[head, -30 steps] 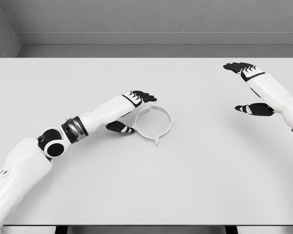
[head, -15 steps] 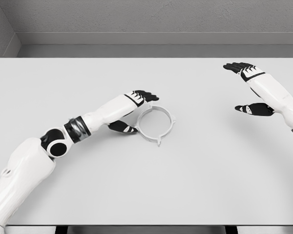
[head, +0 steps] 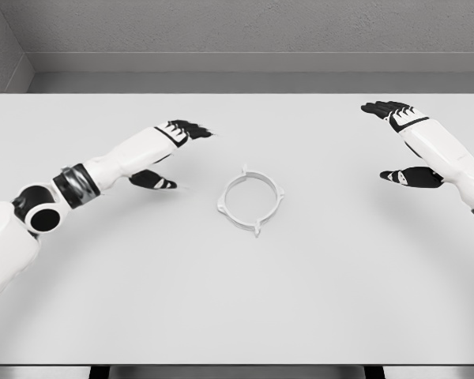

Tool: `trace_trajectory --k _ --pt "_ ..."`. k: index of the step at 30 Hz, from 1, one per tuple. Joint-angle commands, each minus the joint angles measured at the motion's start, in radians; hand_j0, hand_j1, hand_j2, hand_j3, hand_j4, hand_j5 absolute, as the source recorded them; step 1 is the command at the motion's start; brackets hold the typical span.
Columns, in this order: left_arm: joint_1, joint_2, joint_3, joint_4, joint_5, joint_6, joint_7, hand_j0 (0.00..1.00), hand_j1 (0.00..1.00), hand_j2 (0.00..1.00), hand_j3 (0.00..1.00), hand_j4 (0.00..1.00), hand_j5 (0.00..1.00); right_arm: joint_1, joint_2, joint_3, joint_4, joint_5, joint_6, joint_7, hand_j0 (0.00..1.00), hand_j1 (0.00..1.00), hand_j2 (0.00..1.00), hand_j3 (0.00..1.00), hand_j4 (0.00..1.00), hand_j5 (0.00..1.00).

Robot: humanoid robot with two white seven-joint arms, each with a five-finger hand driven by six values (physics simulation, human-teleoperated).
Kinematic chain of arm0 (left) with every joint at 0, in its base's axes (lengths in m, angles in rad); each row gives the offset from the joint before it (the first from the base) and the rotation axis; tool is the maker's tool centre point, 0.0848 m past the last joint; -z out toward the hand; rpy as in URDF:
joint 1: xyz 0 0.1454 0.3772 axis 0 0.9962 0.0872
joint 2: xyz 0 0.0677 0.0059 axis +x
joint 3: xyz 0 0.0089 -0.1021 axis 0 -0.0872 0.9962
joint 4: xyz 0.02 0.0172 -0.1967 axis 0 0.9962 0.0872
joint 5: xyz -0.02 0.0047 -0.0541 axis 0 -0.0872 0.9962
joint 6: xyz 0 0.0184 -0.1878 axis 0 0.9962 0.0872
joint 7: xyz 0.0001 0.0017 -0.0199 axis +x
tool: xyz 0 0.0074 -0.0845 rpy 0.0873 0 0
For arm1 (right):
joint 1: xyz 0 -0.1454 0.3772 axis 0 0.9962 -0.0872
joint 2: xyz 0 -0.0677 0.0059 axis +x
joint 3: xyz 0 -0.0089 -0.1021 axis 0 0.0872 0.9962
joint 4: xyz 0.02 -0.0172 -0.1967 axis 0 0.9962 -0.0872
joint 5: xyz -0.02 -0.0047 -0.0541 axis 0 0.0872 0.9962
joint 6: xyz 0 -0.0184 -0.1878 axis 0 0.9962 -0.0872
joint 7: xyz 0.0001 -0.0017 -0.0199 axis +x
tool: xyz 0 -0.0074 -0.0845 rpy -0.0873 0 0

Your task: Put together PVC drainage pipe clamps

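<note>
Near the middle of the white bench (head: 316, 300) a single white pipe clamp ring (head: 251, 199) is seen lying flat, with small tabs projecting from its rim; it appears unmoved since half a second ago, whereas the left hand (head: 167, 151) has been drawn back and to the left, away from the ring's left edge where it then stood just beside it; the left forearm and elbow have likewise been shifted toward the picture's left edge. The ring is now left well apart from the left hand, lying to the right of it and slightly nearer the robot, with bare bench between them; nothing is held by that hand, whose dark fingers (head: 191, 128) are extended and relaxed, the thumb being held apart below them. The right hand (head: 403, 142) is found unchanged at the far right, well apart from the ring, its fingers spread and empty, the thumb held low and separate. The left upper arm is cut off by the left edge and the right arm by the right edge; whether the ring is one piece or two joined halves cannot be made out.
</note>
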Motion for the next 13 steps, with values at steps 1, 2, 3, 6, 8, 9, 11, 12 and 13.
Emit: trace_trajectory --k 1,2,3,6,8,9,11,12,13 --pt "0.000 0.058 0.042 0.035 0.007 0.000 0.001 1.00 1.00 1.00 1.00 1.00 1.00 0.000 -0.001 -0.001 0.000 -0.008 0.003 -0.001 1.00 1.00 1.00 1.00 1.00 1.00" --pt "-0.002 0.090 0.044 0.039 0.007 0.000 0.001 1.00 1.00 1.00 1.00 1.00 1.00 0.000 -0.001 -0.001 0.000 -0.008 0.003 -0.001 1.00 1.00 1.00 1.00 1.00 1.00" --pt "-0.002 0.107 0.045 0.039 0.007 0.000 0.001 1.00 1.00 1.00 1.00 1.00 1.00 0.000 0.001 -0.001 0.000 -0.008 0.003 -0.001 1.00 1.00 1.00 1.00 1.00 1.00" --pt "-0.002 0.173 0.051 0.042 0.009 0.000 0.001 1.00 1.00 1.00 1.00 1.00 1.00 0.000 0.001 -0.001 0.000 -0.008 0.003 -0.001 1.00 1.00 1.00 1.00 1.00 1.00" --pt "-0.006 0.211 0.053 0.060 0.030 0.000 0.002 1.00 1.00 1.00 1.00 1.00 1.00 0.000 -0.001 -0.001 0.000 -0.008 0.003 -0.001 1.00 1.00 1.00 1.00 1.00 1.00" --pt "-0.006 0.237 0.054 0.068 0.049 0.000 0.002 1.00 1.00 1.00 1.00 1.00 1.00 0.000 -0.001 -0.001 0.000 -0.008 0.003 -0.001 1.00 1.00 1.00 1.00 1.00 1.00" --pt "-0.006 0.253 0.054 0.088 0.076 0.000 0.002 1.00 1.00 1.00 1.00 1.00 1.00 0.000 -0.001 -0.001 0.000 -0.008 0.003 -0.001 1.00 1.00 1.00 1.00 1.00 1.00" --pt "-0.006 0.253 0.057 0.111 0.096 0.000 0.002 1.00 1.00 1.00 1.00 1.00 1.00 0.002 -0.001 -0.001 0.000 -0.008 0.003 -0.001 1.00 1.00 1.00 1.00 1.00 1.00" --pt "-0.006 0.254 0.063 0.118 0.110 0.000 0.002 1.00 1.00 1.00 1.00 1.00 1.00 0.002 -0.001 -0.001 0.000 -0.008 0.003 -0.001 1.00 1.00 1.00 1.00 1.00 1.00"
